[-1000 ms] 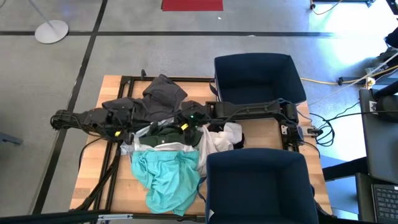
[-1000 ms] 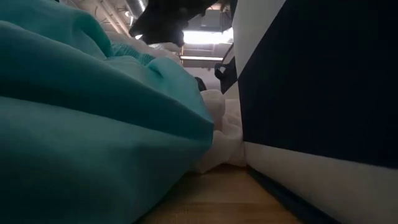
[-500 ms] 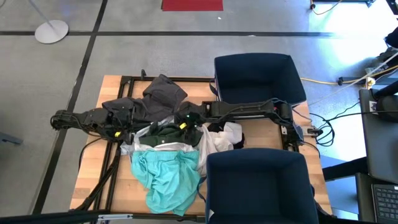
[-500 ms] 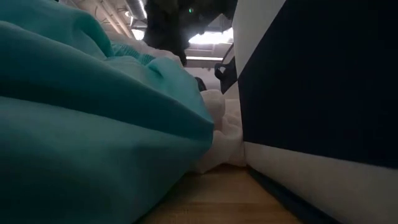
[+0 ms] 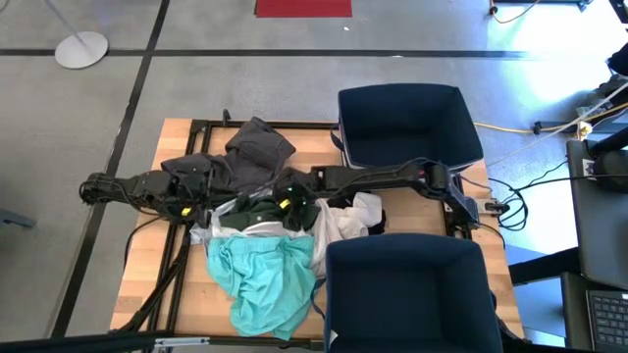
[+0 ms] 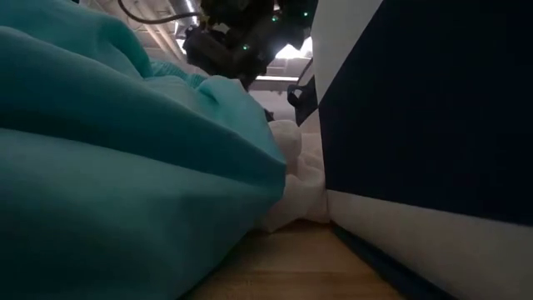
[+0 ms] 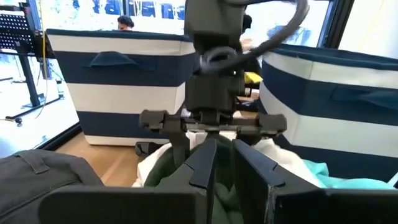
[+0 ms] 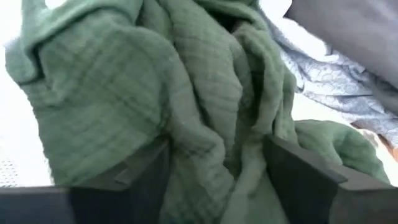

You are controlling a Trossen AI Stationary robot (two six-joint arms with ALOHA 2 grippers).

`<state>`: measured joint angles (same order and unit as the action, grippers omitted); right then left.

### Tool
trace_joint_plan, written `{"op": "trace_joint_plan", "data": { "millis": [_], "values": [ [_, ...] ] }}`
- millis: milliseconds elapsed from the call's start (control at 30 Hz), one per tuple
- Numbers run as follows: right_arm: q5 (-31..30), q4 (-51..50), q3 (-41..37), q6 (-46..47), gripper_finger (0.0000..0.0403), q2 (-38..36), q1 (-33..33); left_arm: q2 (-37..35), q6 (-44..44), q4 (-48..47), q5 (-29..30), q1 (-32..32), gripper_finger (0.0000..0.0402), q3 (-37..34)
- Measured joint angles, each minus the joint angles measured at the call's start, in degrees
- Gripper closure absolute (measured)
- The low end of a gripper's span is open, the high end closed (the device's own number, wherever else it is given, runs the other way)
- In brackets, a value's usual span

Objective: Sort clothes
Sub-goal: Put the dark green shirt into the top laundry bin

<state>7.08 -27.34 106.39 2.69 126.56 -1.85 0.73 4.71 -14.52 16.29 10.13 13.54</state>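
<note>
The clothes lie in a pile mid-table: a dark grey garment [image 5: 257, 147] at the far side, a dark green one [image 5: 257, 211] in the middle, a white one [image 5: 345, 221], a pale grey-blue one [image 5: 224, 224] and a turquoise one [image 5: 260, 279] near the front. My right gripper [image 5: 286, 203] is open, pointing down onto the dark green garment [image 8: 143, 93]. It also shows in the left wrist view [image 7: 224, 168]. My left gripper [image 5: 206, 199] is open at the pile's left side, level, next to the dark grey garment [image 7: 37, 177]. My right gripper comes from above, pointing down, and its open fingers [image 8: 305, 174] are sunk into the upper folds of the dark green garment. A bunched fold [image 8: 217, 143] stands between them. The garment lies on the pile, not lifted.
Two navy blue bins stand on the table's right half, one at the far side [image 5: 407, 123] and one at the near side [image 5: 407, 294]. The near bin's wall [image 6: 416, 108] stands right beside the white garment [image 6: 296, 167]. Black cables [image 5: 162, 294] run along the table's left part.
My right gripper has gone toward the table's left and near edges and down onto the dark green garment. In the low view it has come further down above the turquoise garment. The clothes have stayed where they were.
</note>
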Motion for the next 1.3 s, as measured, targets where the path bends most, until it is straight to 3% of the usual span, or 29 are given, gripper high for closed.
{"op": "trace_joint_plan", "data": {
  "millis": [333, 500, 1000, 1300],
  "values": [
    [-3.95, 0.16, 1.50, -3.08, 0.0386, 0.04, 0.01, 0.00, 0.00, 0.00, 0.00, 0.00, 0.0361, 0.00],
    [-6.73, -2.83, 5.93, -4.57, 0.0384, 0.04, 0.82, 0.00, 1.04, -0.03, 0.00, 0.00, 0.0361, 0.00],
    [-20.87, -15.03, 28.74, -13.78, 0.0394, 0.00, 1.51, -0.01, 2.38, -1.66, -0.01, 0.00, 0.0361, 0.00],
    [-29.95, -12.96, 28.22, -18.32, 0.0396, -6.75, 0.88, 0.00, 2.38, -1.62, 0.00, 0.00, 0.0361, 0.00]
  ]
}}
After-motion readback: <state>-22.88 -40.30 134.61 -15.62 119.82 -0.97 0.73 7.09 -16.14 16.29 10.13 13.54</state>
